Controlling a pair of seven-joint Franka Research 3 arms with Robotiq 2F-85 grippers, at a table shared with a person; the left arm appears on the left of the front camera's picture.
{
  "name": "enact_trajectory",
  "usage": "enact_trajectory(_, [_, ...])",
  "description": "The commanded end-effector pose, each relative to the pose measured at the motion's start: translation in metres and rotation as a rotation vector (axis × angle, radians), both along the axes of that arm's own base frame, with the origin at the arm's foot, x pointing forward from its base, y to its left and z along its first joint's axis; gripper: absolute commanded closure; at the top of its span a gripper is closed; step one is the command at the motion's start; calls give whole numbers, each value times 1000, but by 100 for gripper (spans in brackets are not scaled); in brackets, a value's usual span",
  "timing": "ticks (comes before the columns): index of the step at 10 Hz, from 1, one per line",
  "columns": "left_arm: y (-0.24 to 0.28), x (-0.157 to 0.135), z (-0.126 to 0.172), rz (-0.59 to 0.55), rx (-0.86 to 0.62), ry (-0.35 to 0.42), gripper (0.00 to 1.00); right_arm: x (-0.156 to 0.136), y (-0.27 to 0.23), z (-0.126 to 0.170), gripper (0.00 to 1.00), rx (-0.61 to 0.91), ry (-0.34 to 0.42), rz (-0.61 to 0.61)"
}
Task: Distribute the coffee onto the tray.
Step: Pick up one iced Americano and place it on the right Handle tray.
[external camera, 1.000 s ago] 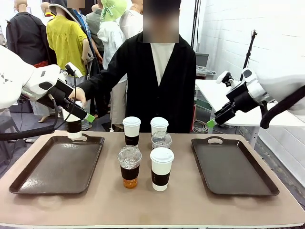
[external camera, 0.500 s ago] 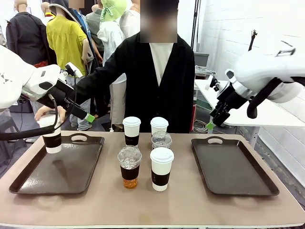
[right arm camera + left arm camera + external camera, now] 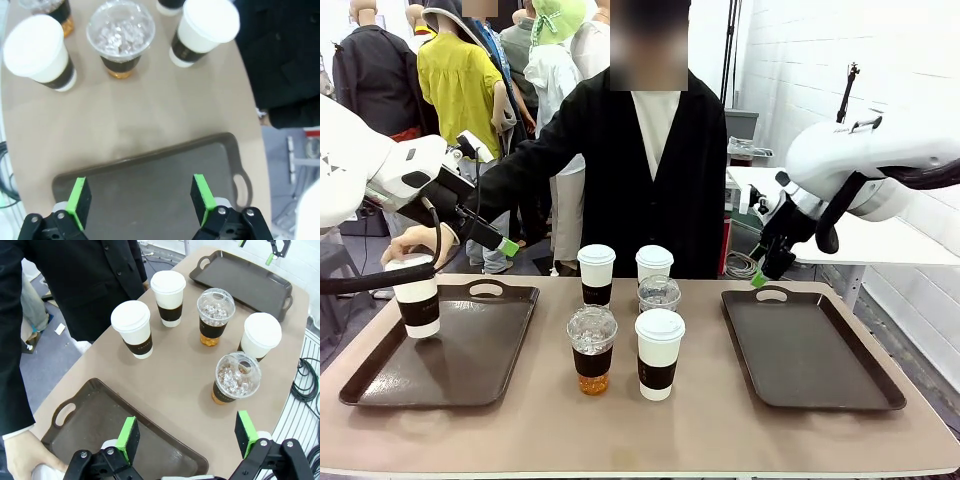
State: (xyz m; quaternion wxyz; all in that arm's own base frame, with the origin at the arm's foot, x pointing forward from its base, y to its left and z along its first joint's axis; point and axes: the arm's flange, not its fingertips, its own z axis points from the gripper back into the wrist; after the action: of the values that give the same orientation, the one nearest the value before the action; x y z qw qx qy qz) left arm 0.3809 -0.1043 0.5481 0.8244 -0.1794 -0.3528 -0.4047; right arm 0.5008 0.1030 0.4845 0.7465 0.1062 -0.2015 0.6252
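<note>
Backdrop: white brick wall on the robot's right; a person in a black jacket stands at the far side.
Table: tan table (image 3: 650,430) carrying two dark trays and the coffee.
Landmark cup: white lidded paper cup with a dark sleeve (image 3: 660,352), nearest the robot in the middle group.
Front clear cup: dome-lidded cup of amber drink with ice (image 3: 592,348), just beside the landmark cup on the robot's left.
Rear clear cup: second dome-lidded cup (image 3: 659,294), just behind the landmark cup.
Rear white cups: two lidded paper cups behind the landmark cup, one straight back (image 3: 654,262), one back and to the left (image 3: 596,272).
Left tray: brown tray (image 3: 470,365), well apart from the landmark cup on the robot's left.
Right tray: matching tray (image 3: 810,350), near the landmark cup on the robot's right, with nothing on it.
Sixth cup: white sleeved cup (image 3: 418,300), at the left tray's far outer corner, farther from the landmark cup than any other cup; whether its base rests on the tray cannot be told.
Person's hand: hand (image 3: 410,243) gripping the sixth cup around its lid.
Left gripper: left gripper (image 3: 187,437), raised over the left tray's far edge, up and left of the landmark cup; jaws wide, nothing between them.
Right gripper: right gripper (image 3: 141,195), raised over the right tray's far end, up and right of the landmark cup; jaws wide and empty.
</note>
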Motion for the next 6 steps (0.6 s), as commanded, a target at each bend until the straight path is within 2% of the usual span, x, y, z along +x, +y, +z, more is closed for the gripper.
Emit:
enact_trajectory(1, [1,0,0,-4,-4,6,0,11,-5,-12,0,77,20,63])
enact_trajectory(6, [1,0,0,-4,-4,6,0,10,-12,-52,0,290,52,82])
